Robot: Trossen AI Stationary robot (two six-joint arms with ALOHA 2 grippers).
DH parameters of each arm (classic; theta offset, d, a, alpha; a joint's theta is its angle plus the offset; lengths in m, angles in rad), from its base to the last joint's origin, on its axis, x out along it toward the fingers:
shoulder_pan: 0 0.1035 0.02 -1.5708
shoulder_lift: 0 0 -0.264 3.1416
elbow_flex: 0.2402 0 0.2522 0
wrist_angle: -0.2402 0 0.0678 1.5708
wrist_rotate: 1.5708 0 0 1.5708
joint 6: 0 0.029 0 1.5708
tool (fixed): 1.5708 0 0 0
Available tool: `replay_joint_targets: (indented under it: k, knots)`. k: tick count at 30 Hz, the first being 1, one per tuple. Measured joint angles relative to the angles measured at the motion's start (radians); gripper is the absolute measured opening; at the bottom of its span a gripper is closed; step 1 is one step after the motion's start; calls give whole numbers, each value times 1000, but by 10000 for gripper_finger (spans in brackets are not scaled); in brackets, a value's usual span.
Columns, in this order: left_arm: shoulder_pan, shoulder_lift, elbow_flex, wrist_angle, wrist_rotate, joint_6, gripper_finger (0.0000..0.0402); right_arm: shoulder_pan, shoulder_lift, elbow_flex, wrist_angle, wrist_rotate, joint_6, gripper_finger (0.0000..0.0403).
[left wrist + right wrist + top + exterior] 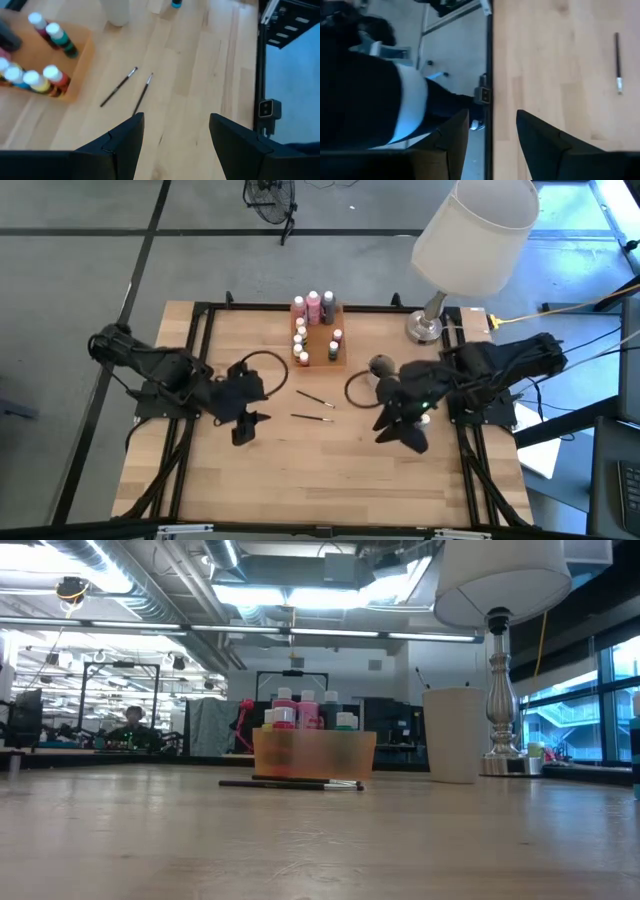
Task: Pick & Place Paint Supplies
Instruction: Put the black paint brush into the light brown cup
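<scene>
On the left of the wooden surface (300, 470) the left arm lies folded low, reaching in from the left edge with its forearm pointing toward the middle. The left gripper (243, 427) hangs above bare wood near the front left; in its own wrist view the jaws stand wide apart with nothing between them, looking out toward the brushes.

Just right of that gripper, near the middle of the surface, two thin dark paintbrushes lie flat and apart from each other: the upper paintbrush (316, 399) slants slightly, and the lower paintbrush (312, 417) lies almost level, nearer the front edge. Neither is touched by a gripper.

Behind them, toward the back edge, the orange tray (322, 350) holds the paint bottles (313, 308), standing upright with white caps; taller pink and red ones are at the back, smaller ones in a column along the left side and a few at the right. From the low view the brushes lie just in front of the tray.

Right of the tray sits a small round cup (381, 365), and behind it a lamp (470, 240) with a white shade stands at the back right corner.

The right arm comes in from the right edge, bent down. The right gripper (397, 430) hovers above the front right of the surface, jaws partly apart and empty.
</scene>
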Motion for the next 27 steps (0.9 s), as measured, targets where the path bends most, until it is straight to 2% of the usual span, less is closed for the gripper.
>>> replay_joint_targets:
  k: [5,12,16,22,27]
  knots:
    - [-64,0,-60,4,-60,-132,221,52,55,0,-1,139,24,169]
    - [-129,1,-133,0,-40,-172,221,54,186,0,0,305,-45,169]
    - [-137,1,-135,-1,-38,-151,221,21,262,0,0,348,-76,169]
    - [-158,0,-135,-6,31,-133,221,-47,391,0,-1,359,-109,169]
    - [-211,0,-135,-14,39,-194,221,-83,465,0,-19,445,-101,169]
